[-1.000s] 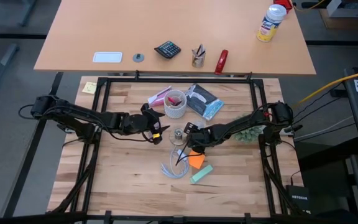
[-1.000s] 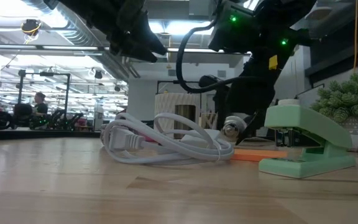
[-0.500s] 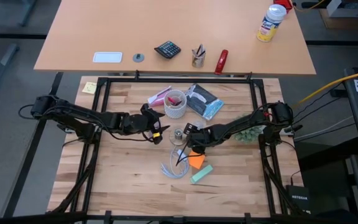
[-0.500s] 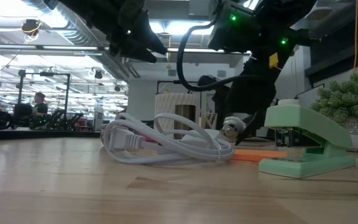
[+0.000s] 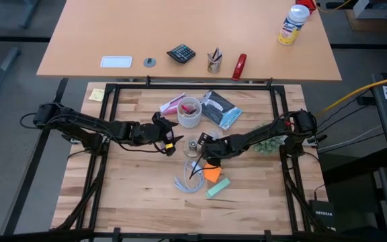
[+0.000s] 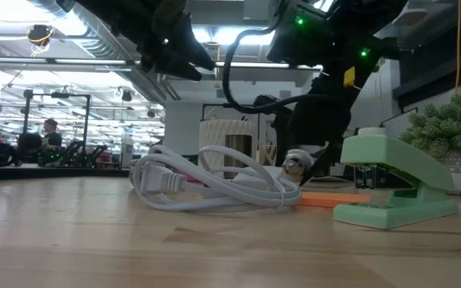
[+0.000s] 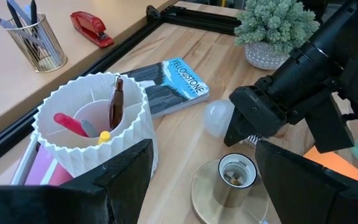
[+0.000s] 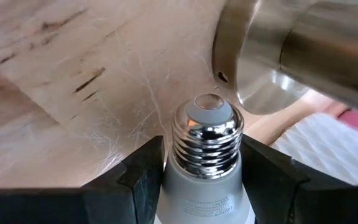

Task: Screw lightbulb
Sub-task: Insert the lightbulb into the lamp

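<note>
The lightbulb (image 7: pixel 219 118) is white with a metal screw thread (image 8: pixel 207 132). My right gripper (image 5: pixel 203 147) is shut on it near the table's middle. A round metal socket (image 7: pixel 231 179) stands upright on its disc base (image 5: pixel 193 144) just left of the bulb, its opening facing up. The bulb's thread end (image 6: pixel 295 166) points toward the table's front beside the socket. My left gripper (image 5: pixel 173 143) hovers open to the left of the socket, well above the table, its fingers (image 7: pixel 127 177) apart, one on each side of the socket in the left wrist view. My right gripper pinches the bulb's white neck (image 8: pixel 205 182), just behind the metal thread, between its two fingers (image 8: pixel 143 169), one on each side. The fingers slant down from the table's right. The bulb is about level, thread end close to the socket's base.
A white ribbed cup of pens (image 5: pixel 189 112) and a book (image 5: pixel 219 109) lie behind the socket. A looped white cord (image 5: pixel 187 180), an orange pad (image 5: pixel 211 173) and a green stapler (image 5: pixel 217 187) lie nearer. A small potted plant (image 5: pixel 269 144) stands under the right arm.
</note>
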{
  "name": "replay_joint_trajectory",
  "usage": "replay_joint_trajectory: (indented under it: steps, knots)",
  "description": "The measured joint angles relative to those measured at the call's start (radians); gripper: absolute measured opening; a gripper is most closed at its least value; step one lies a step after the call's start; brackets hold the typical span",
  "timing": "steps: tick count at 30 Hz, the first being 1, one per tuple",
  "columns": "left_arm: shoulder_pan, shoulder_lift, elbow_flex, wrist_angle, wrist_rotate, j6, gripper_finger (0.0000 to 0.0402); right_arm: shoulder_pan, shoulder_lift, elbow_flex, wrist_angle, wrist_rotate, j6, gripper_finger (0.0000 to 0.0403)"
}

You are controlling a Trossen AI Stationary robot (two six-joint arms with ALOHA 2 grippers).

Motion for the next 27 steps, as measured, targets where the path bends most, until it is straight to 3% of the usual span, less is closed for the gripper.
replay_joint_trajectory:
  steps: [6,16,19,27]
  knots:
    - [0.0,0.0,0.0,0.0,0.0,-0.002,0.0274,0.0,0.0,0.0,-0.005,0.025,0.149,0.02]
    - [0.0,0.0,0.0,0.0,0.0,0.003,0.0274,0.0,0.0,0.0,0.007,-0.009,0.123,0.0211]
    - [0.0,0.0,0.0,0.0,0.0,0.0,0.0274,0.0,-0.002,0.0,0.021,-0.009,0.121,0.0243]
    - [0.0,0.0,0.0,0.0,0.0,-0.001,0.0274,0.0,-0.002,0.0,0.021,-0.008,0.117,0.0374]
